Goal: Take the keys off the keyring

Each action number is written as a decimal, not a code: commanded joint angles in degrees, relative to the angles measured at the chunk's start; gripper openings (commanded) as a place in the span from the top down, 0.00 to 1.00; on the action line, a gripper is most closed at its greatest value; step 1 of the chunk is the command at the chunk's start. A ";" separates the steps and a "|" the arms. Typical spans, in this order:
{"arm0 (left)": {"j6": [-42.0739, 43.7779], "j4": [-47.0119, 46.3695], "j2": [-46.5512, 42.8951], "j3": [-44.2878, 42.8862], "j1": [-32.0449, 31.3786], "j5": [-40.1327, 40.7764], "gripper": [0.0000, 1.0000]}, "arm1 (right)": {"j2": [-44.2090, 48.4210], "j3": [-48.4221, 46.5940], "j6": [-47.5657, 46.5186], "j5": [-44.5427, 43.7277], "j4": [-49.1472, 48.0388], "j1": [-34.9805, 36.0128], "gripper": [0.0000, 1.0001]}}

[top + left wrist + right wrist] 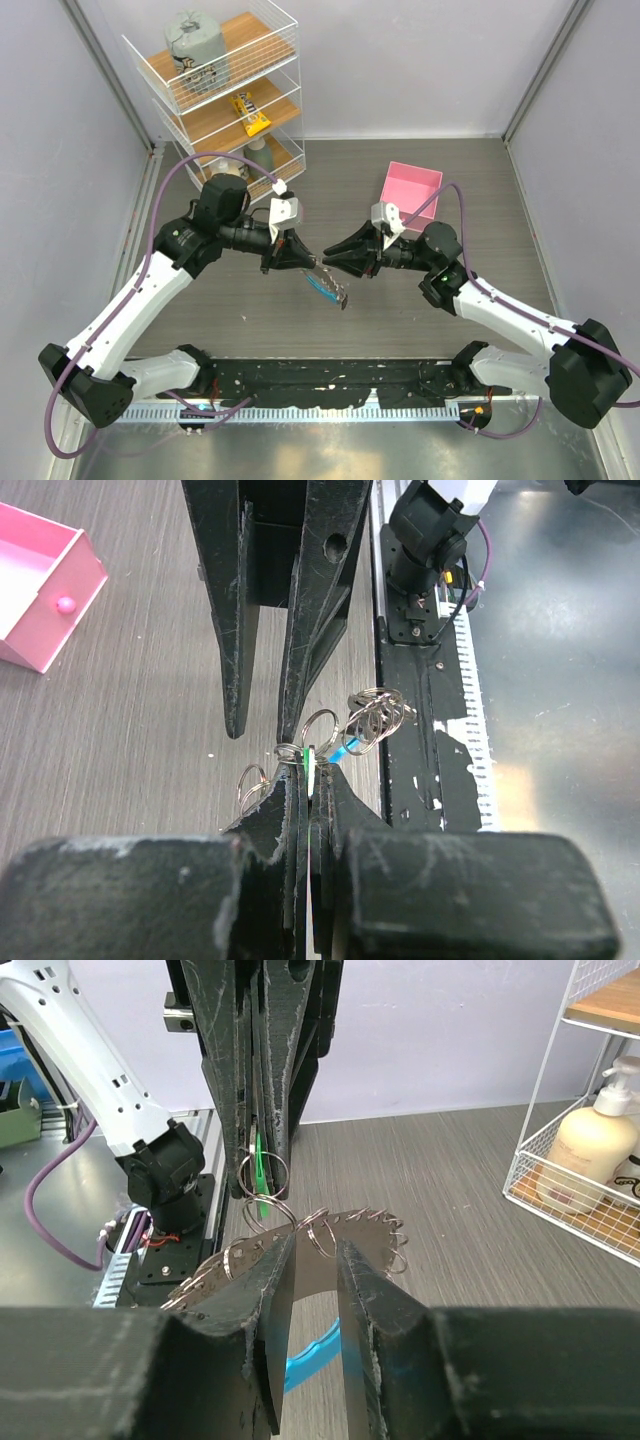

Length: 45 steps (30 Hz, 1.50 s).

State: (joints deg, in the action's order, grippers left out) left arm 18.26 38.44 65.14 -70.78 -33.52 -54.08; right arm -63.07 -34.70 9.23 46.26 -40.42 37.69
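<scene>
**Left wrist view: left pinches the key, right lines up on the ring**

The left gripper [308, 780] is clamped tight. Its fingers press together on the green-headed key [309, 764], with only a sliver of green showing. Facing it, the right gripper [262, 730] hangs with its jaws parted and nothing between them, tips just beside the key.

The keyring [377, 712] dangles off the pinch as a tangle of silvery loops with the blue strip [350, 747] tucked beneath. It all hangs above the table [400, 325], mid-scene between the two arms.

In the right wrist view, those open fingers straddle the loops nearest the key. My call is that the right arm needs to take hold now.

- **Where to grip:** close on bare metal right beside the key, not on the blue strip, which looks likely to flex and slip.
- **How to pull:** once it bites, draw the arms apart slowly and in line, so the key slides along the ring instead of jamming.
- **Risk:** the loops are thin and bunched, so grabbing several at once could lock the key in.

I cannot make out the clasp.
</scene>
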 commanded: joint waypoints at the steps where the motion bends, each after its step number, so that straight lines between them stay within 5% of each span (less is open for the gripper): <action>1: 0.46 -3.28 -0.99 -1.11 -0.06 -1.64 1.00 | 0.58 -0.90 0.08 1.46 -3.70 0.19 0.71; 15: 0.28 -3.80 -0.81 -0.85 -0.14 -1.64 1.00 | -2.14 -1.42 2.98 2.08 -7.30 2.38 0.72; 30: -0.16 -4.33 -1.07 -0.67 -0.06 -1.64 1.00 | -1.80 -1.43 3.07 1.73 -7.74 2.82 0.93; 39: -1.65 -4.33 -0.72 -1.11 0.03 -0.49 1.00 | 1.45 -0.19 -2.19 0.33 -4.94 3.79 0.95; 45: -2.53 -3.28 0.68 -1.99 -0.06 -0.76 1.00 | 6.11 -2.04 -16.86 -6.70 9.20 9.14 0.95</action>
State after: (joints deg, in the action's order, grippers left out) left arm 16.49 38.11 65.17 -70.78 -33.63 -54.59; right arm -61.21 -34.48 3.44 43.53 -38.52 42.37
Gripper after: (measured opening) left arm 0.041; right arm 0.060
